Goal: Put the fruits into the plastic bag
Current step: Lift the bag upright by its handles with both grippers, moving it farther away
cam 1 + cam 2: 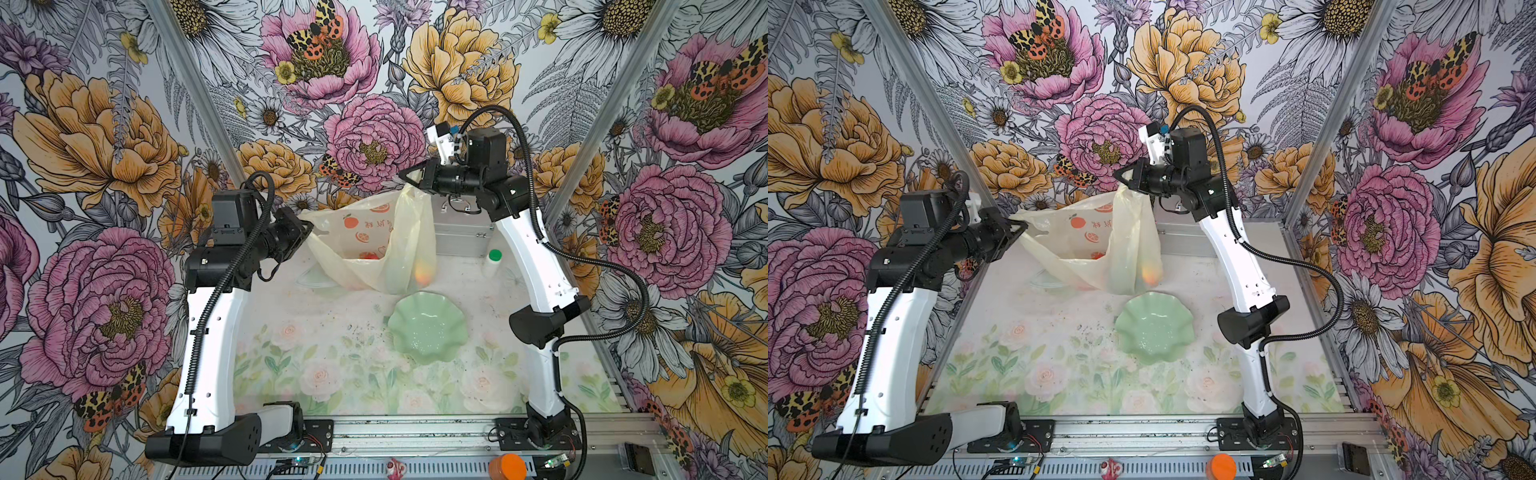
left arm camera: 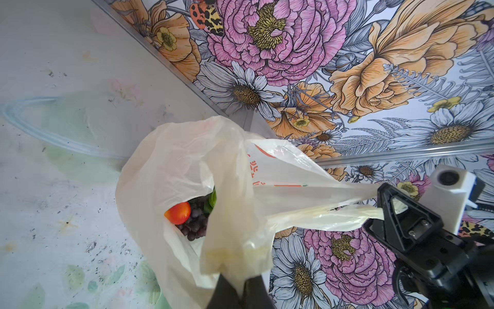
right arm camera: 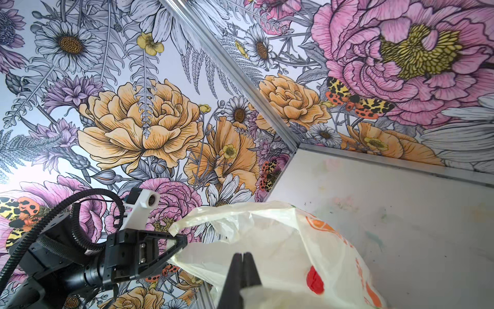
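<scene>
- Holding the plastic bag (image 1: 374, 249) up and open by its handles, centre of both top views, just above the green dish (image 1: 428, 326).
- Left arm (image 1: 216, 324): jaws together, clamped on one bag handle at the bag's left edge; the right wrist view shows the film pinched in them.
- Right arm (image 1: 536, 257): jaws together, clamped on the other handle, higher, at the bag's top right, so the bag mouth slants.
- Bag bottom seems to sit on the table (image 1: 332, 332); can't tell for sure.
- Fruits inside the bag in the left wrist view: a red-orange fruit (image 2: 177, 212), grape bunch (image 2: 196, 224), green leaf (image 2: 212, 199). An orange-yellow fruit (image 1: 424, 272) shows through the bag wall, lower right of the bag.
- Dish has no fruit in it; no loose fruit seen on the table.
- Silver case (image 1: 461, 232) just behind the bag, right of it.
- Step, my read: loading looks done, this is the hold or settle stage.
- Next move likely calls for lowering both handles evenly, then opening the jaws so the bag doesn't tip and spill.
</scene>
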Controlling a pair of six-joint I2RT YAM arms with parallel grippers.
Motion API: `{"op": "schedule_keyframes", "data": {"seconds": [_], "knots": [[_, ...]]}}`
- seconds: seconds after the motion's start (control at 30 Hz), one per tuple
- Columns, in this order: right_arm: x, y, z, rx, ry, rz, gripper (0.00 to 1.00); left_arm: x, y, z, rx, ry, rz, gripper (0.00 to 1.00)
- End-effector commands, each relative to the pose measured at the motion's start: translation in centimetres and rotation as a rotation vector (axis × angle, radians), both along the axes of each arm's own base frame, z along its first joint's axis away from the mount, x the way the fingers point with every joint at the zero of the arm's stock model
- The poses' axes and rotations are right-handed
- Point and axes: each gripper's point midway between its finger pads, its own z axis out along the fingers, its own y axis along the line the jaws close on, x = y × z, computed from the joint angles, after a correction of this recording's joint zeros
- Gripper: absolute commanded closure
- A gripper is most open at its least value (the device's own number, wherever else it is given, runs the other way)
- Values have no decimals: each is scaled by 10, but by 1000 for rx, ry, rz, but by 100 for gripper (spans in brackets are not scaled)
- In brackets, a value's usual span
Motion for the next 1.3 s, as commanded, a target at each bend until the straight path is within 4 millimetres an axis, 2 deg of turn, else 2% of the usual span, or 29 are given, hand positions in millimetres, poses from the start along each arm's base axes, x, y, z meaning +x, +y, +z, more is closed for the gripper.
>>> {"op": "schedule_keyframes", "data": {"seconds": [0.0, 0.17, 0.3, 0.47, 0.57, 0.63, 0.7, 0.77, 0.87, 1.0, 1.07, 1.13, 1.27], "knots": [[-18, 0, 14, 5, -49, 40, 100, -4, -8, -28, 48, 72, -32, 100], [-5, 0, 2, -3, -27, 31, 100, -7, -6, -59, 162, 187, -49, 100], [3, 1, 8, 30, -22, 21, 100, -6, 7, -66, 312, 257, -59, 100], [11, 1, 4, 37, -6, -4, 100, 3, 13, -52, 447, 247, -60, 100], [10, -3, 18, 48, -41, -33, 100, 6, 14, -40, 523, 220, -63, 100], [13, -7, 13, 33, -26, -65, 100, 8, 17, -49, 527, 246, -68, 100], [17, -5, -2, 21, 16, -51, 100, 12, 17, -56, 535, 264, -85, 100], [13, -3, 1, 28, 16, -37, 100, 15, 10, -44, 537, 224, -91, 100], [9, -12, 19, 26, -44, -80, 100, 18, 0, -23, 520, 160, -95, 100], [14, -11, 12, 25, -23, -78, 100, 25, -7, -24, 479, 163, -115, 100], [13, -11, 21, 43, -45, -80, 100, 24, -11, -1, 490, 92, -101, 100], [14, -17, 29, 47, -66, -114, 100, 25, -9, 8, 490, 65, -86, 100], [25, -11, 4, 29, 0, -94, 100, 34, -4, -19, 472, 151, -97, 100]]}}
